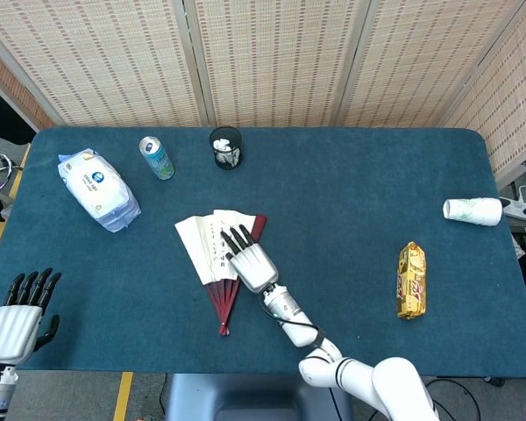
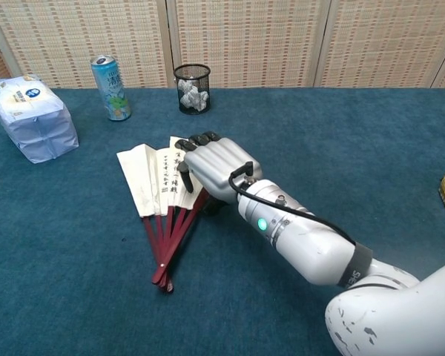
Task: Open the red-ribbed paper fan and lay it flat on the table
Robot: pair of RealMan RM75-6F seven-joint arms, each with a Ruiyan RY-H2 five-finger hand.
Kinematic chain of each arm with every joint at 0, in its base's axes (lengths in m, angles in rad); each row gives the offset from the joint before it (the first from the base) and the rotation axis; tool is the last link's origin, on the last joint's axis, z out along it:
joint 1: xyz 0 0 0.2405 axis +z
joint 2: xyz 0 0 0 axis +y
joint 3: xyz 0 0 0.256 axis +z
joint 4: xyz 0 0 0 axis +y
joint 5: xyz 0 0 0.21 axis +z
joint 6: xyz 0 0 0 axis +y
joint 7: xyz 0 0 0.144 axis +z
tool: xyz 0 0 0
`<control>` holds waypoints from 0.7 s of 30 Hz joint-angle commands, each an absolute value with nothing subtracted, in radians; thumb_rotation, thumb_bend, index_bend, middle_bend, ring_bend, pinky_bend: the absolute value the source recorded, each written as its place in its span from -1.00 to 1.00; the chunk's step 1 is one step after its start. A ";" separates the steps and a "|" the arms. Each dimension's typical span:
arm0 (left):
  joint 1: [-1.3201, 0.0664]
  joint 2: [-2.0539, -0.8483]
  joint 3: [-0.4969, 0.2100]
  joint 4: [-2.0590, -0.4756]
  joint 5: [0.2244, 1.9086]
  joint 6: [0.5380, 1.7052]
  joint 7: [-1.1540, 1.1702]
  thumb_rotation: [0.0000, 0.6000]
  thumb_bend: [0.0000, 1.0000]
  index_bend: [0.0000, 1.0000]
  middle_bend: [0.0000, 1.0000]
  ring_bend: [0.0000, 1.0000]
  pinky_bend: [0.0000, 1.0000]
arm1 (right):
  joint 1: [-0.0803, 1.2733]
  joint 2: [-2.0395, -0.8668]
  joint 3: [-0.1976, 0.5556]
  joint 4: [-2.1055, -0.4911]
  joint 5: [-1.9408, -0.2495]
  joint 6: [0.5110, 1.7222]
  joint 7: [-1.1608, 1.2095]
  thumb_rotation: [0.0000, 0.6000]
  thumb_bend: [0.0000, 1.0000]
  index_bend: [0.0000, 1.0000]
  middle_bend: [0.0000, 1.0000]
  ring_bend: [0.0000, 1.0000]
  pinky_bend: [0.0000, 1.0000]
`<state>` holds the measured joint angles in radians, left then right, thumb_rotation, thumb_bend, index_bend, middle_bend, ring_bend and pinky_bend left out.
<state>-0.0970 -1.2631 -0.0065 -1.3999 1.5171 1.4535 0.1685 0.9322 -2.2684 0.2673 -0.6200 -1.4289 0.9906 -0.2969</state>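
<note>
- We see our right hand [image 2: 215, 167] pressing the half-spread fan [image 2: 159, 193], fingers curling to grip it.
- The fan lies mid-table; its paper shows unreadable black writing.
- Our left hand [image 1: 22, 311] hangs spread, holding nothing.

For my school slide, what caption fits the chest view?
Robot's right hand rests on the half-open red-ribbed paper fan lying on the blue table.

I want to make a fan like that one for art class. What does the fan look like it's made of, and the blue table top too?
The fan looks like matte cream paper with black writing, folded in panels, on glossy dark red ribs that could be lacquered wood or bamboo. The table top looks like soft teal cloth, felt or short carpet, since it is fuzzy and not shiny.
</note>
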 commanded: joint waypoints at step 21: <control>-0.159 -1.314 -0.007 -1.305 1.602 1.444 -0.207 1.00 -0.05 -0.52 -1.00 -1.00 -0.89 | 1.029 -2.111 0.307 -0.879 -1.435 1.223 -0.416 1.00 0.26 0.23 -0.76 -1.00 -1.00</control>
